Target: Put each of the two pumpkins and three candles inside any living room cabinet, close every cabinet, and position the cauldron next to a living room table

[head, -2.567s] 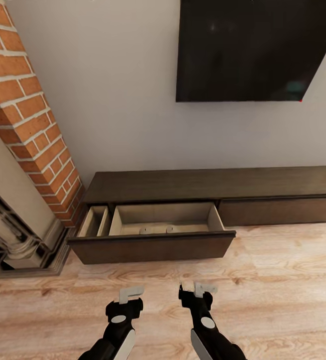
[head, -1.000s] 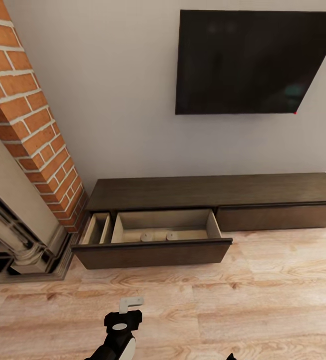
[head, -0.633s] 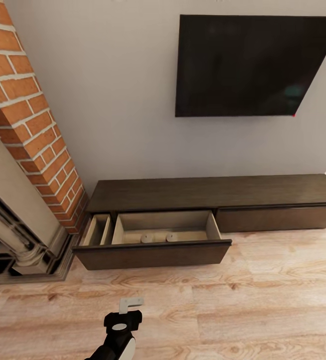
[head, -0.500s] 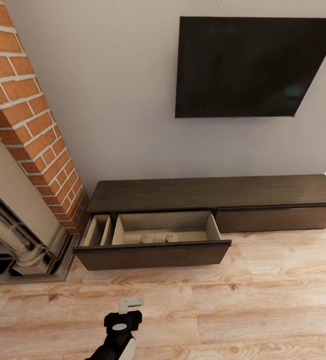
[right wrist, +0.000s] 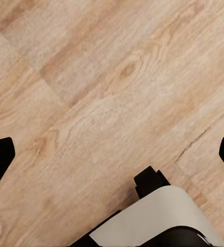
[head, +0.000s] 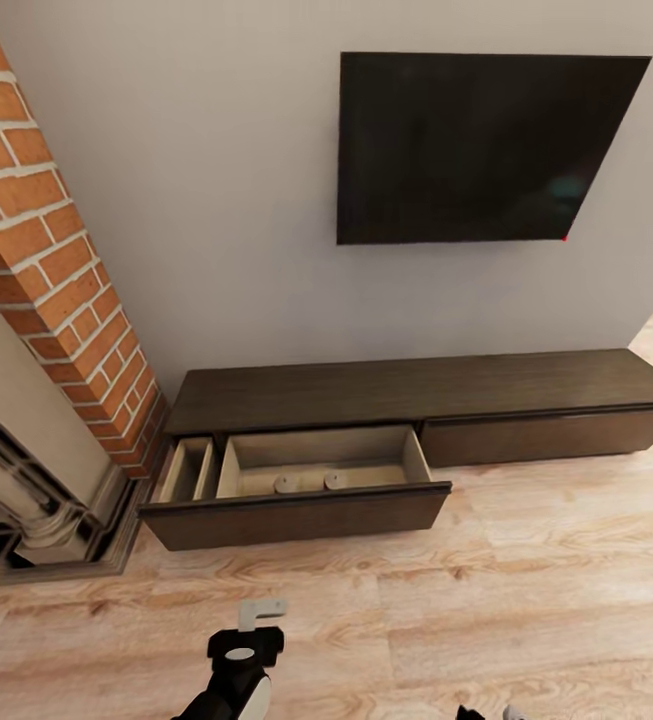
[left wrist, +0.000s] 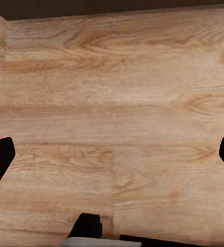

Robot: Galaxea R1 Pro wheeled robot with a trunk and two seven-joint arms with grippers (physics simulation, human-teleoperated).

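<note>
- Two stubby beige-grey candles (head: 307,482) sit inside the long dark-brown wood cabinet (head: 416,390), its drawer left out, likely for more items.
- Left gripper (left wrist: 112,154) and right gripper (right wrist: 112,154) hang spread and empty above the light wood plank floor (head: 526,600).

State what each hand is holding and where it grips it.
Nothing is held. The left hand and right hand are both open, fingers spread, with bare wood floor between them.

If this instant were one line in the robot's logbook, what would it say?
cabinet drawer open | two candles inside | left gripper open, empty, over floor | right gripper open, empty
</note>
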